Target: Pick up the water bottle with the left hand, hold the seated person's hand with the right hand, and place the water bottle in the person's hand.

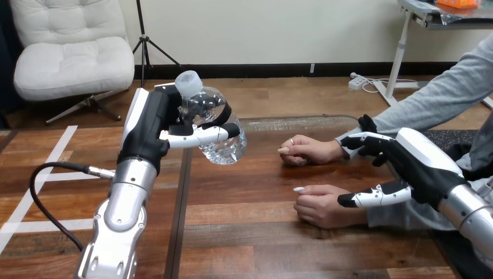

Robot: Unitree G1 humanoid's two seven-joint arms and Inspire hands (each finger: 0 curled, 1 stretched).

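Well, the robot's left hand [152, 132] is wrapped round the clear, white-capped plastic water bottle [220, 129], raised left of the person's farther hand [308, 150]. The right hand [420, 164], fingers loosely spread, sits just right of it.

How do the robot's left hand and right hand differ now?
The left hand is curled round a water bottle; the right hand is open and holds nothing. The left hand is raised above the table; the right hand is low, beside the person's hands. Both are black with white shells.
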